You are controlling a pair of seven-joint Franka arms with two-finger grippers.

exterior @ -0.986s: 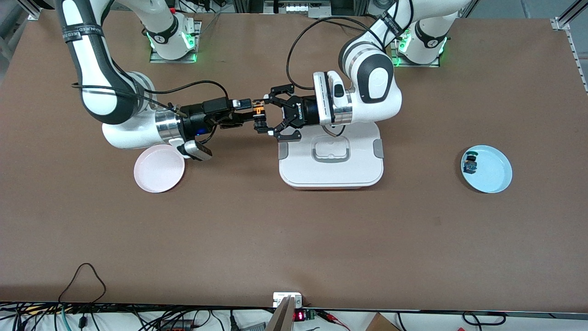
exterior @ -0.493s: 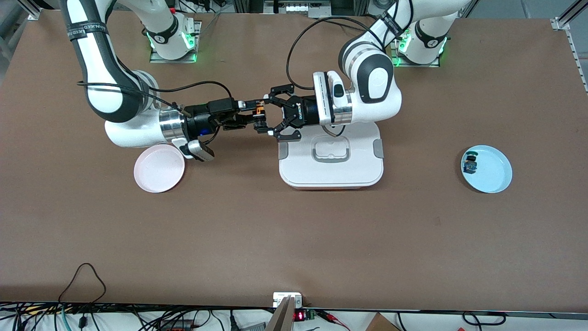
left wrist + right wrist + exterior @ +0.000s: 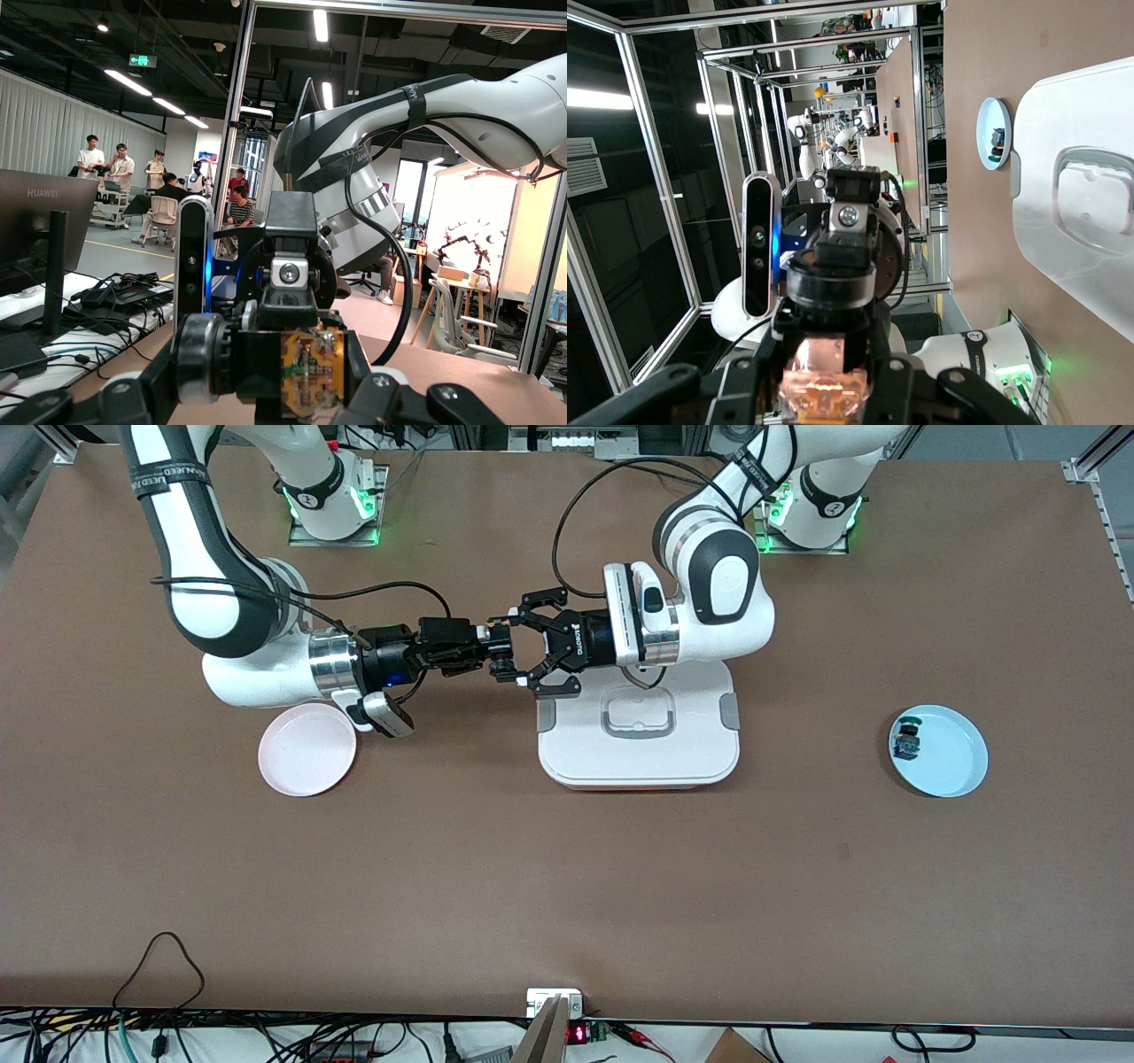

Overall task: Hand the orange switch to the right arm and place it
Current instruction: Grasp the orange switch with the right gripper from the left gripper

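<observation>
The orange switch [image 3: 310,367] hangs in the air between the two grippers, brassy orange board and black body showing; it also shows in the right wrist view [image 3: 828,382]. In the front view the grippers almost hide it. My left gripper [image 3: 505,652], the open-linkage claw, is shut on the switch, over the table beside the white container's corner. My right gripper [image 3: 493,648], slim and black with a blue light, meets it head-on. Its fingers stand on either side of the switch and are closed on it.
A white lidded container [image 3: 638,766] sits under the left wrist. A pink plate [image 3: 306,751] lies below the right wrist. A light blue plate [image 3: 957,762] toward the left arm's end holds the switch with the green-blue cap [image 3: 905,740].
My right gripper has advanced toward the left gripper and now covers the switch, hiding the orange seen earlier in the front view. The left arm has not moved.
</observation>
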